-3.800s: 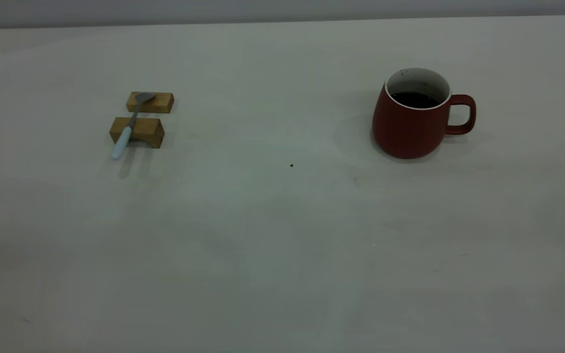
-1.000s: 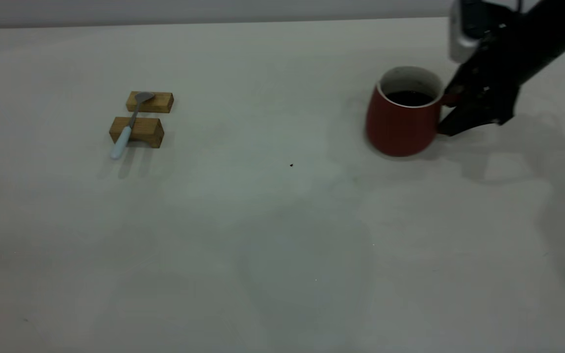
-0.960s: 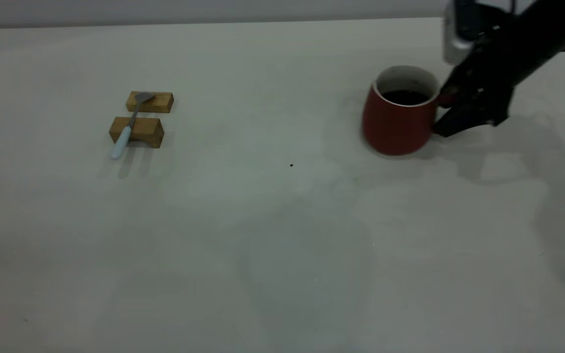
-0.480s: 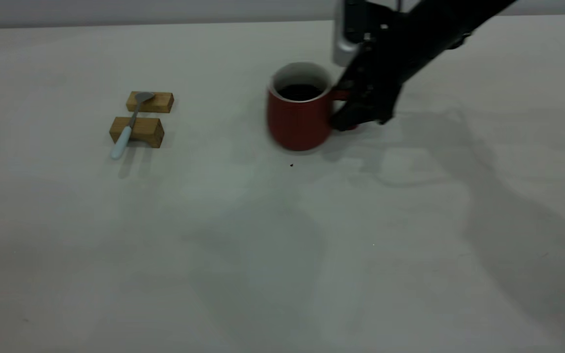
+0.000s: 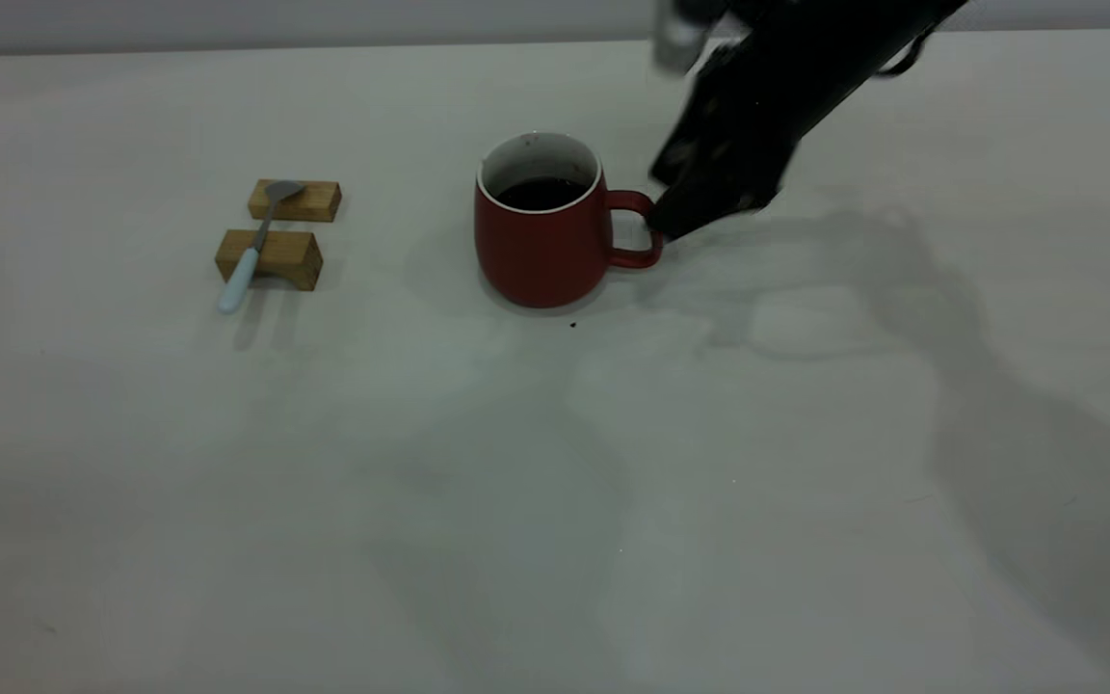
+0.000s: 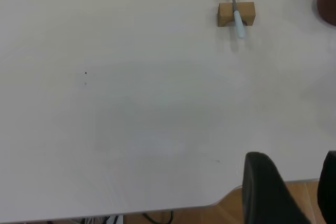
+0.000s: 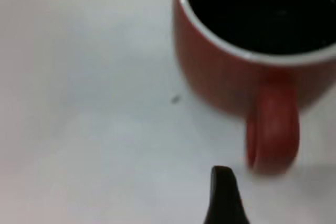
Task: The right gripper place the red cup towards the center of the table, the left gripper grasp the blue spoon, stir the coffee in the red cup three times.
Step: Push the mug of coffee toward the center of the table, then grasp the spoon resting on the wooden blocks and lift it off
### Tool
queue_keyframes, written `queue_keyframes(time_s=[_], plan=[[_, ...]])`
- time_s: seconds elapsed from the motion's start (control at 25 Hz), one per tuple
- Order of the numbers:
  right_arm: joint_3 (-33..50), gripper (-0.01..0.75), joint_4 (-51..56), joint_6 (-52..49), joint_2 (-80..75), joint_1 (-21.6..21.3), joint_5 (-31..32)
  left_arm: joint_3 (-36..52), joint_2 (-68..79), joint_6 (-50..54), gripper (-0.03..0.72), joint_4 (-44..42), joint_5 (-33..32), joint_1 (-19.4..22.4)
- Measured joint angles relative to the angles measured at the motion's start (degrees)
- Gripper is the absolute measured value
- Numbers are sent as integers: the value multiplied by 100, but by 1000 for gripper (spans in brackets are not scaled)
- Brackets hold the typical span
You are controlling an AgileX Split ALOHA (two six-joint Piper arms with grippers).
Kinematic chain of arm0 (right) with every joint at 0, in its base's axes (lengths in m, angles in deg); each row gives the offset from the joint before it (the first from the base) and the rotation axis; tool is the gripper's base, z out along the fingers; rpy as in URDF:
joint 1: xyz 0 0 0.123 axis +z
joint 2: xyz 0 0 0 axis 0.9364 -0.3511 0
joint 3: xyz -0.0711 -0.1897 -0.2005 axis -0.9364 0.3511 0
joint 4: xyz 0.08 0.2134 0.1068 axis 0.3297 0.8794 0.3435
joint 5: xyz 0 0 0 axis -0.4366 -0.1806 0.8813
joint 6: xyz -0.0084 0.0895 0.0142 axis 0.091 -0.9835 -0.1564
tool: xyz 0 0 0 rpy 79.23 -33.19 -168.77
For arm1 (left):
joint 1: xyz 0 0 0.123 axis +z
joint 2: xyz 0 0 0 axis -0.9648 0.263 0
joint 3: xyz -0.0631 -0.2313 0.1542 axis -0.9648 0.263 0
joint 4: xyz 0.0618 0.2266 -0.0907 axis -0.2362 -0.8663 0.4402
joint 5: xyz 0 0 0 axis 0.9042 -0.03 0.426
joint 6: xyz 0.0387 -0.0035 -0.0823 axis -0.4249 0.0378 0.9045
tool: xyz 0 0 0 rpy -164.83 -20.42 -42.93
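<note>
- Now we see the red cup (image 5: 541,236) standing upright near the middle of the table (image 5: 555,501), slightly above centre in the exterior view, with the coffee (image 5: 541,194) dark inside it and its handle pointing toward the right of the frame.
- We place the right gripper (image 5: 675,217) just beside that handle, at its right, tips near the loop but not around it; in the right wrist view one dark finger (image 7: 224,198) sits clear of the handle, so we judge the claw has let go and is spread, holding nothing.
- We find the blue spoon (image 5: 249,258) at the left of the exterior frame, well apart from the cup, lying across two wooden blocks (image 5: 280,231); its long axis runs from the grey bowl at upper right down to the pale handle at lower left, the handle overhanging the nearer block.
- We see the left gripper (image 6: 291,198) only at the lower right edge of its wrist view, fingers apart and empty, with the spoon far off at the upper right.
- We judge the left arm the one for the spoon, closing across the handle.
</note>
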Motion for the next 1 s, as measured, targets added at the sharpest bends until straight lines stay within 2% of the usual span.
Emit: queue_keyframes(time_s=[0.08, 0.2, 0.32, 0.52, 0.68, 0.88, 1.0], plan=[[0, 570, -413, -1135, 323, -98, 738, 0, 0, 0, 322, 0, 0, 0], [0, 570, -723, -3434, 930, -104, 1859, 0, 0, 0, 322, 0, 0, 0], [35, 570, -1010, -5779, 1637, -91, 2130, 0, 0, 0, 322, 0, 0, 0], [650, 570, -2559, -8447, 2940, -91, 2209, 0, 0, 0, 322, 0, 0, 0], [1830, 570, -3530, -9499, 4193, -91, 2143, 0, 0, 0, 320, 0, 0, 0], [3792, 570, -3912, -9696, 5893, -97, 2062, 0, 0, 0, 320, 0, 0, 0], [4815, 570, -3885, -9703, 6921, -363, 1992, 0, 0, 0, 320, 0, 0, 0]])
